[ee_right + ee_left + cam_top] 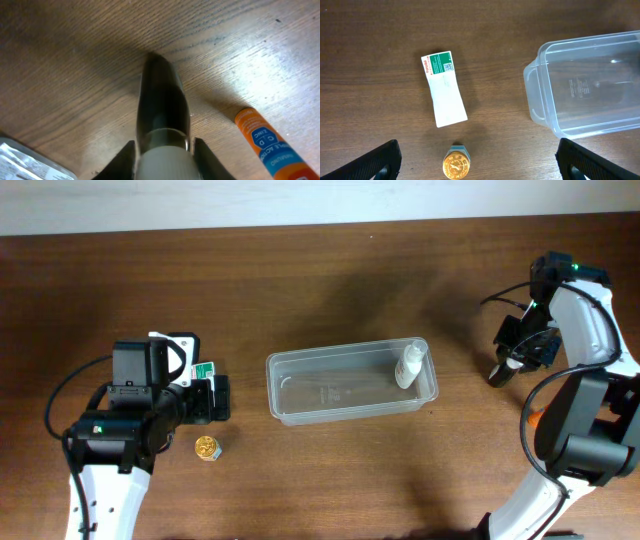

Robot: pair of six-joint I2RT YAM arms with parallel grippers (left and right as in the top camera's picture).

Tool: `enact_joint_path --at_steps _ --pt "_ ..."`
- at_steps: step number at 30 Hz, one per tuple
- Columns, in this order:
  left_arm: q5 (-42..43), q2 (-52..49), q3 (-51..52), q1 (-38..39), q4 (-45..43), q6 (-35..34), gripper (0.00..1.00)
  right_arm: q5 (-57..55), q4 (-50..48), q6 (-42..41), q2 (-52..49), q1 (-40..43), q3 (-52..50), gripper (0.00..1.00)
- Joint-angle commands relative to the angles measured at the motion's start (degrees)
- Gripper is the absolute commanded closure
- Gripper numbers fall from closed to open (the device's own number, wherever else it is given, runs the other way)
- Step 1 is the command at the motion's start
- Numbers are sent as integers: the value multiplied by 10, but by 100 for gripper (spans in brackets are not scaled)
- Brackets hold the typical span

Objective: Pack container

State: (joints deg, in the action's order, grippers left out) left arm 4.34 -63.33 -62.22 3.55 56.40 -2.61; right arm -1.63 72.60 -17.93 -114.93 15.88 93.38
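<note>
Plainly, left fingers (375, 162) spread wide, empty; right fingers (121, 159) clamp a dark bottle (161, 100).

left arm (105, 500) and right arm (585, 330): white shells, black joint housings, looping black cables (524, 420), small green lights (98, 429).

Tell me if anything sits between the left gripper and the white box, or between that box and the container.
Nothing visible does. The left gripper hangs open above the white box; only bare table lies between box and the container. The gold-capped jar sits off that line, the white bottle at the container's far end.
</note>
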Motion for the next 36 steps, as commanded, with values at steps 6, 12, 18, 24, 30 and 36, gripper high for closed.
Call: enact_joint_path --at_steps 6,12,18,24,30,36 --pt "6 -1 -11 -3 1 5 1 2 9 14 4 3 2 83" --pt "6 -1 -11 -3 1 5 1 25 50 43 60 -2 33 84" --pt "6 -1 -11 -3 1 5 1 36 111 77 193 -48 47 84" --pt "6 -1 -11 -3 0 5 0 56 138 76 326 -161 47 83" --pt "6 -1 -11 -3 0 5 1 54 134 57 341 -265 42 83" --pt "6 -1 -11 -3 1 5 1 47 108 50 296 -307 -3 83"
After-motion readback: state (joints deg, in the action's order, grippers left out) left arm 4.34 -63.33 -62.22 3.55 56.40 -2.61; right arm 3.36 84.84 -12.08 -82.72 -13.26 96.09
